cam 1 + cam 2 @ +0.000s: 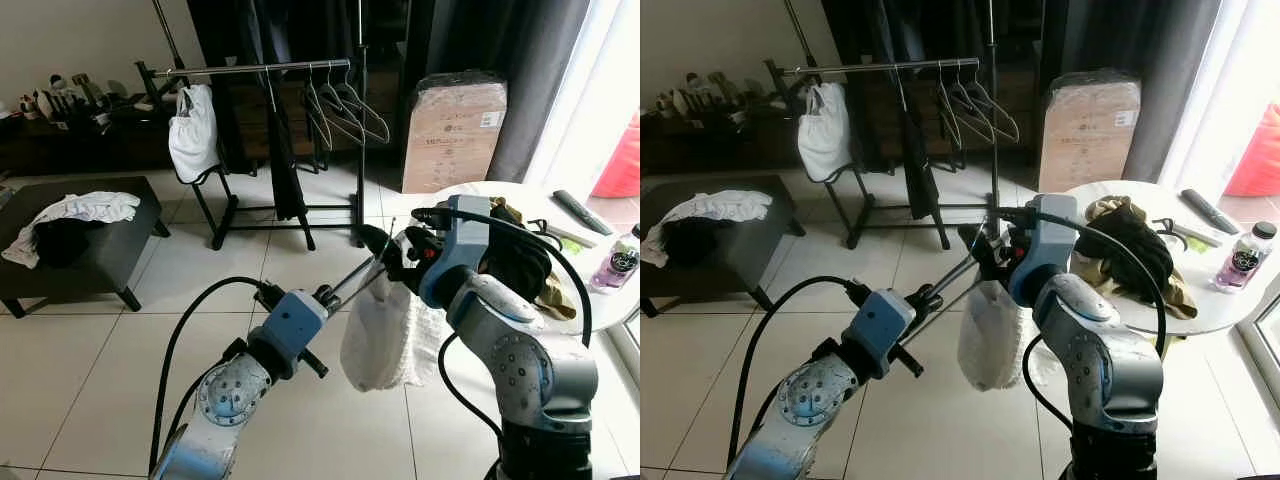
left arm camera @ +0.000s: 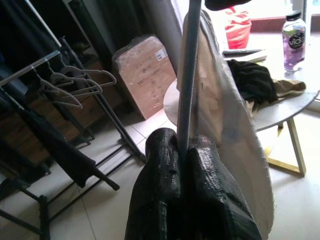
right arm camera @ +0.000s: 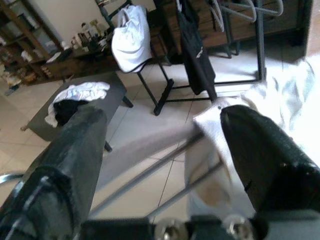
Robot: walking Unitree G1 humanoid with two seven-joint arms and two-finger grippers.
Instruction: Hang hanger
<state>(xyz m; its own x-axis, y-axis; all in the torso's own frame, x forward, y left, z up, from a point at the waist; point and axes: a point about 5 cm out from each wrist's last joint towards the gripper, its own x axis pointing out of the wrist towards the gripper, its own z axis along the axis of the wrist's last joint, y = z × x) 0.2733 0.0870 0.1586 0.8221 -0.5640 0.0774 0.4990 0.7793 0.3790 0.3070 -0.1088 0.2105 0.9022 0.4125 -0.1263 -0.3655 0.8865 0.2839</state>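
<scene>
**Hanger with white garment held between both arms, clothes rack across the room**

The left gripper [image 2: 185,165] is clenched on the metal wire of the hanger [image 1: 352,277], its two black fingers pressed together around the rod, as the left wrist view shows plainly. A white garment [image 1: 385,335] hangs from the hanger, drooping between the two arms above the tiled floor [image 1: 120,370]. The right gripper [image 3: 165,145] stands at the hanger's other end with its fingers spread wide; the wire and the cloth lie between them, but they are not closed on either.

The clothes rack [image 1: 262,68] stands well apart, across the floor, beside a wrapped cardboard box [image 1: 453,130]. It already carries a white garment [image 1: 193,132] near its left end, a dark garment [image 1: 283,150] and several empty hangers [image 1: 345,108]. A round table [image 1: 520,195] with dark clothes lies to the robot's right; a low black bench [image 1: 95,250] with more laundry lies to its left.

Progress, as judged: the garment appears to be only partly on the hanger and the hanger is in hand. Getting the garment fully onto the hanger, carrying it to the rack and hooking it over the rail remain.
</scene>
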